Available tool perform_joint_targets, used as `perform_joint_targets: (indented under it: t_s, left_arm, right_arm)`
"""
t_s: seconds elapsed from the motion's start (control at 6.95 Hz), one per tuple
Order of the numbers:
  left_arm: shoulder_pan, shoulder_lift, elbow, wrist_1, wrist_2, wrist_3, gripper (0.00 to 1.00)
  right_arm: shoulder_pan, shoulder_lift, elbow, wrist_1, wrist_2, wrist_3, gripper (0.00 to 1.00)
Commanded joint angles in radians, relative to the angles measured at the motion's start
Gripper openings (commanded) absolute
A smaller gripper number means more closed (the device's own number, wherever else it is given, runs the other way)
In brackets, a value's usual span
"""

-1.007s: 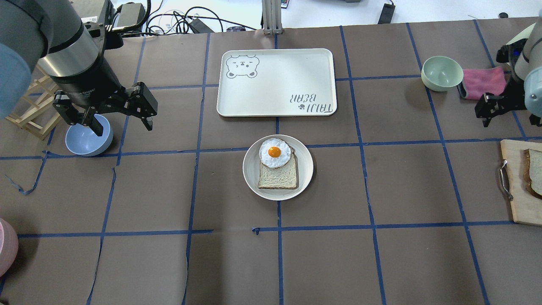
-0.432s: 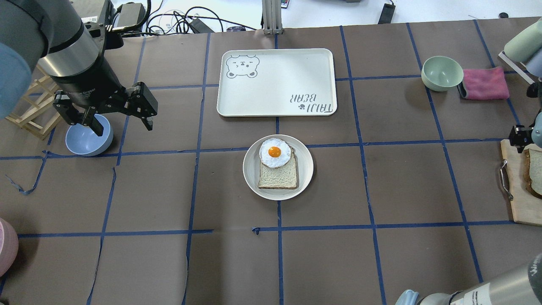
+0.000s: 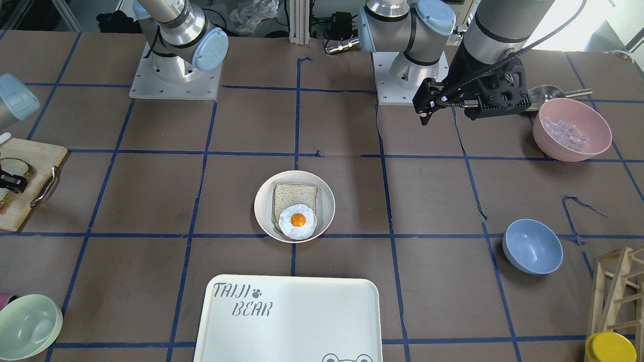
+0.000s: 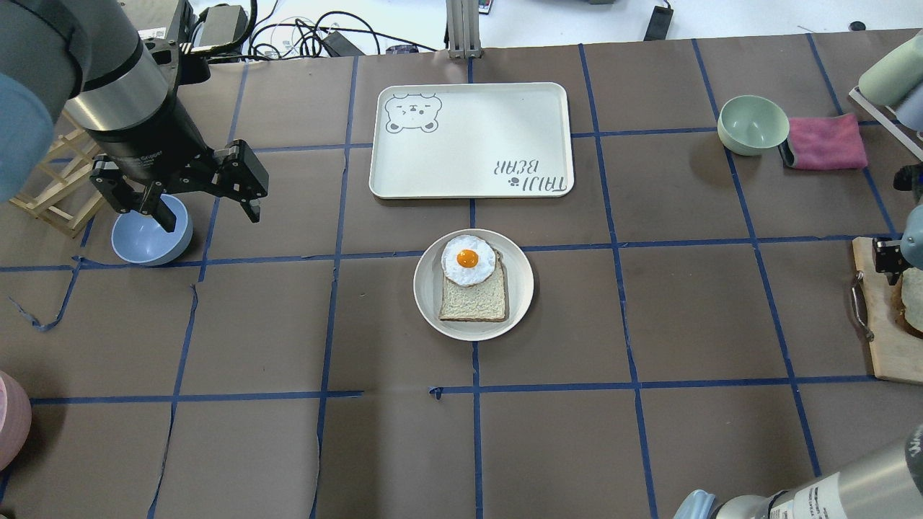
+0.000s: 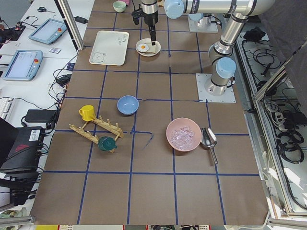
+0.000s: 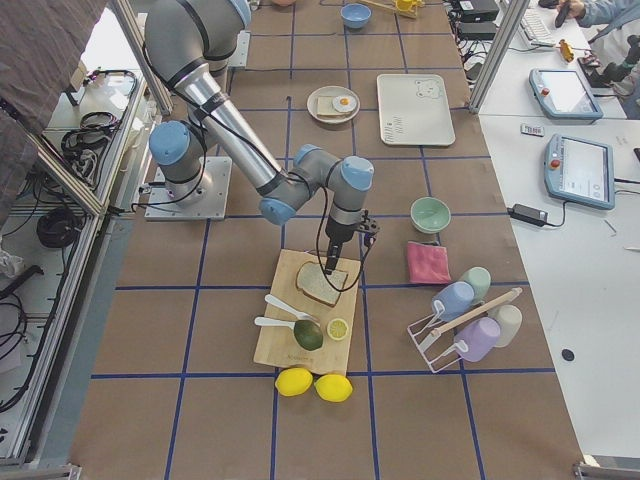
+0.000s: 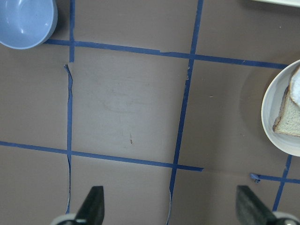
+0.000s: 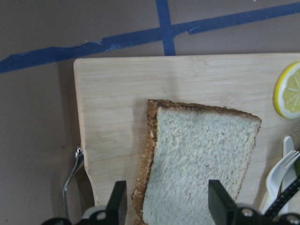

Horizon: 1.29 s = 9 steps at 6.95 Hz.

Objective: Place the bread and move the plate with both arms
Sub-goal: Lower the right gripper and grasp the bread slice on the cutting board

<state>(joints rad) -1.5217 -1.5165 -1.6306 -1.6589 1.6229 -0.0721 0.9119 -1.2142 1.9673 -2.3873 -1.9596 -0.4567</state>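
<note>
- Right gripper (image 8: 166, 190) has its two black fingers (image 8: 118, 199) spread apart, and we see nothing pinched between them.
- Its fingers stand either side of the bread (image 8: 197, 159) in the right wrist view, one by the dark crust edge and one over the far side of the slice; we cannot tell whether either finger touches it.
- We see the bread lying flat on a wooden cutting board (image 8: 112, 108), with a lemon slice (image 8: 290, 91) and a white fork (image 8: 277, 176) on the same board beside it.
- From the table's right end, we see this gripper pointing down at a slant onto the bread (image 6: 318, 287).
- Left gripper (image 4: 209, 213) is also spread wide and holds nothing; in its wrist view we see only brown paper and blue tape between its fingertips (image 7: 93, 199).
- We see it hanging above the table beside a blue bowl (image 4: 140, 241), well apart from the plate (image 4: 427, 288).
- We find the plate at the table's centre, carrying another slice (image 4: 472, 303) topped with a fried egg (image 4: 468, 259).
- Just beyond the plate we see a white tray (image 4: 469, 140), apart from it.
</note>
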Motion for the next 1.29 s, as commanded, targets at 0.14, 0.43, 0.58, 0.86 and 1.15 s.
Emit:
perform_joint_targets:
  t_s: [0.14,0.43,0.58,0.86,1.15]
  left_arm:
    - [0.000,-0.001,0.000,0.001,0.000,0.000,1.00]
    - [0.000,-0.001,-0.006,0.001,-0.002,0.000,1.00]
    - [0.000,0.001,-0.008,0.001,0.000,0.000,1.00]
    - [0.000,0.001,-0.008,0.001,0.000,0.000,1.00]
    - [0.000,0.001,-0.008,0.001,0.000,0.000,1.00]
  right_arm:
    - [-0.001,0.027,0.004,-0.006,-0.007,0.001,0.62]
    - [-0.002,0.033,0.002,-0.007,-0.009,0.001,0.60]
    - [-0.002,0.033,0.002,-0.007,-0.009,0.003,0.50]
    - [-0.004,0.035,0.002,-0.007,-0.007,0.004,0.42]
    - [-0.004,0.047,0.002,-0.007,-0.009,0.004,0.43]
